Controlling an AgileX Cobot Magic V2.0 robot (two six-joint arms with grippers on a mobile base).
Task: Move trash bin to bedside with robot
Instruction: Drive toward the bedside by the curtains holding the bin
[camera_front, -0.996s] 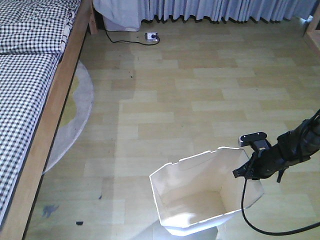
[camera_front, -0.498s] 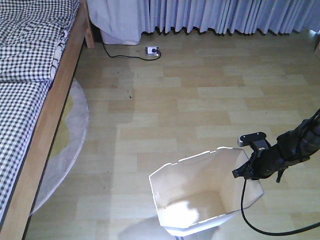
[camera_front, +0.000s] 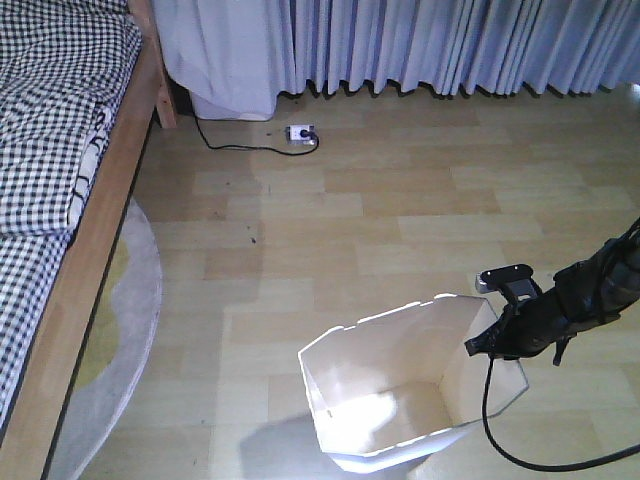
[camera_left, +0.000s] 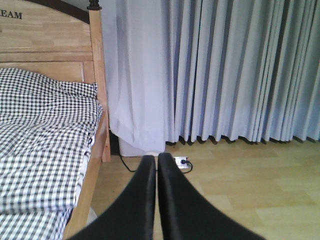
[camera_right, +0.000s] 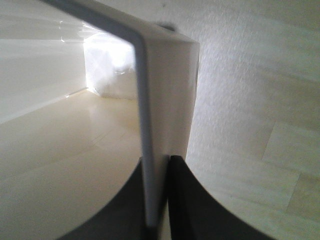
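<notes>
Front view — my right gripper (camera_front: 482, 347) is clamped on one wall of the trash bin (camera_front: 400, 350); the bed (camera_front: 90, 250) stands well apart. Wrist view — my left gripper (camera_left: 156, 190) has its fingers together.

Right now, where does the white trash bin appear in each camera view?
Front view: trash bin at lower centre, right gripper clamped on its right rim.
Left wrist view: not in it.
Right wrist view: trash bin rim fills left and centre.
Shared landmark: white power strip, seen in front and left wrist views.

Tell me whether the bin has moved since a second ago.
Yes: the bin, clamped in the right gripper, has travelled forward, toward the power strip.
</notes>
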